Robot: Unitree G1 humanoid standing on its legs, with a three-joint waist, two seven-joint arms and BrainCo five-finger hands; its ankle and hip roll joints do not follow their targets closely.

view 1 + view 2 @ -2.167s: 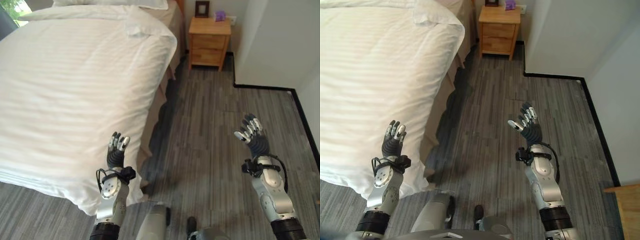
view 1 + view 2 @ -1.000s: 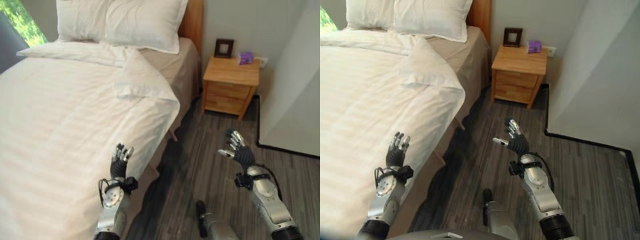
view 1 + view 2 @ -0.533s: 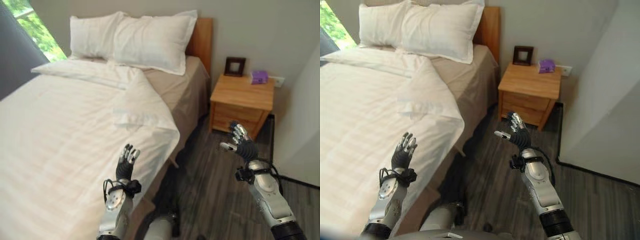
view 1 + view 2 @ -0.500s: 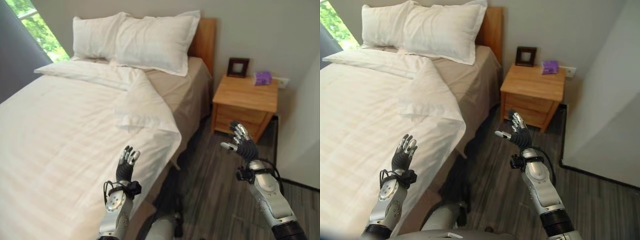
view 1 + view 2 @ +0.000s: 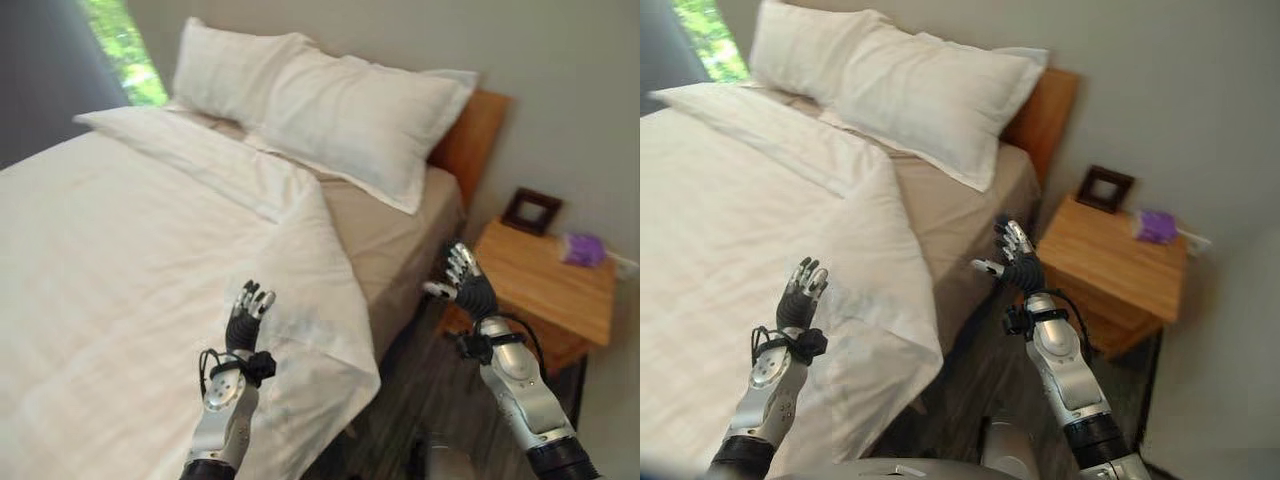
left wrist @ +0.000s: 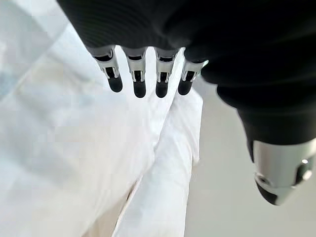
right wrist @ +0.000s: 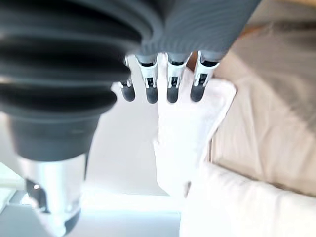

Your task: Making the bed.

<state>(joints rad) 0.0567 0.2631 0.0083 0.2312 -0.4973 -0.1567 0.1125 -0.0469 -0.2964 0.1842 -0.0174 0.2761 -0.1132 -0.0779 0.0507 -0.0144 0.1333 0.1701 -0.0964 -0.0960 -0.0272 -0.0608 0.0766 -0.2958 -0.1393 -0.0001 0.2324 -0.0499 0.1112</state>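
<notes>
A white duvet (image 5: 130, 260) covers the bed, its near top corner folded back (image 5: 300, 215) so the beige sheet (image 5: 385, 225) shows below two white pillows (image 5: 330, 100). My left hand (image 5: 247, 315) is raised open above the duvet's edge, holding nothing. My right hand (image 5: 465, 285) is raised open beside the bed's side, between the mattress and the nightstand, also empty. In the left wrist view the straight fingers (image 6: 139, 79) point over the duvet (image 6: 74, 148). In the right wrist view the fingers (image 7: 170, 84) point toward a pillow (image 7: 190, 123).
A wooden nightstand (image 5: 545, 285) stands right of the bed with a dark picture frame (image 5: 530, 210) and a purple box (image 5: 582, 248) on it. A wooden headboard (image 5: 470, 145) rises behind the pillows. A window (image 5: 120, 50) shows at the far left.
The camera has moved nearer the head of the bed and tilted up, so the pillows and nightstand look larger. Both hands stay raised and open.
</notes>
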